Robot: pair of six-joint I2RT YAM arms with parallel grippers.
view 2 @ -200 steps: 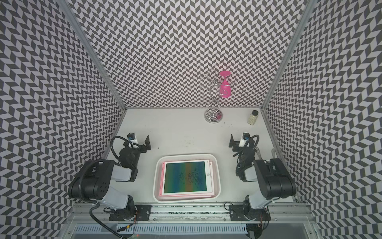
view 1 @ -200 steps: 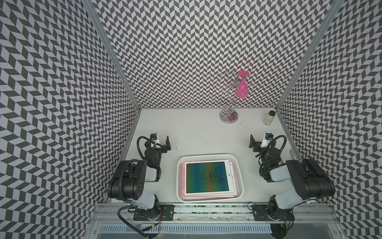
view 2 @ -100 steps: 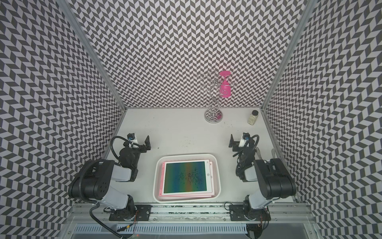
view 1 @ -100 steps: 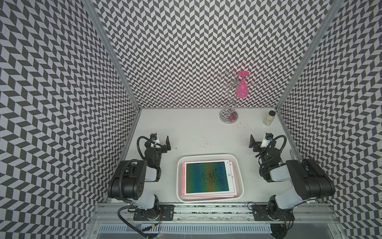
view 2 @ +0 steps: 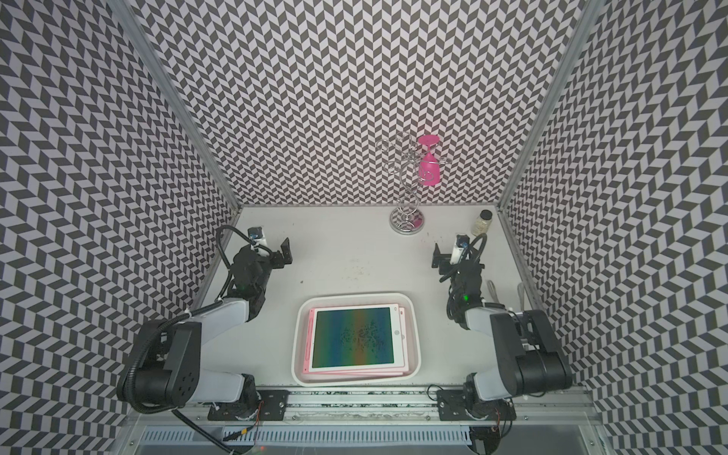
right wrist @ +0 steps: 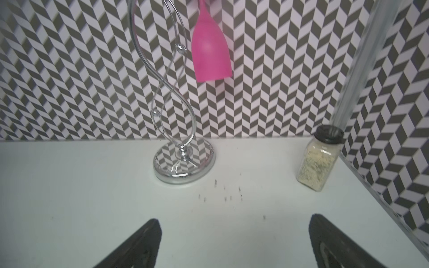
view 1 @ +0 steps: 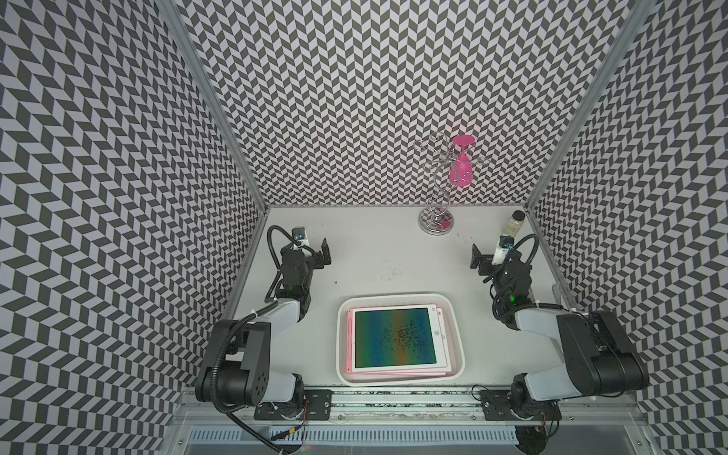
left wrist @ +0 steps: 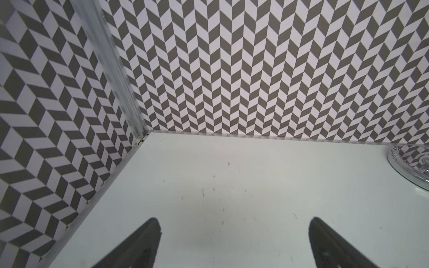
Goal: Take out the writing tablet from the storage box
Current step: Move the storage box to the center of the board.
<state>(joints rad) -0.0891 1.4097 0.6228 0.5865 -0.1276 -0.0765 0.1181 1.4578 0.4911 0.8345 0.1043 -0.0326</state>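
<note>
While neither arm has reached in yet, you are at the opening step: the approach.

1. Tablet point(view 1: 396, 338): flat, rigid slab with a white frame. The glossy dark screen has a rainbow sheen and speckled marks. It lies face up in the box, on top of what looks like a stack, with pink edges showing beneath.
2. Box point(view 1: 342, 354): shallow white plastic tray with rounded corners and a raised rim. It sits at the front of the table point(view 1: 394, 252), between the arms.
3. Left gripper point(left wrist: 234, 229): jaws spread wide, nothing held, well apart from the box.
4. Right gripper point(right wrist: 234, 229): the same, wide and empty.
5. Stand point(right wrist: 183, 162): chrome wire on a mirrored round base.
6. Glass point(right wrist: 211, 53): pink and smooth, hanging upside down from the stand.
7. Jar point(right wrist: 318, 162): clear with a black lid and pale grains inside.

Next, I judge, you bring one gripper over the box and tip it down to a tablet edge. There is little room at the walls, and the slick screen offers poor purchase.
</note>
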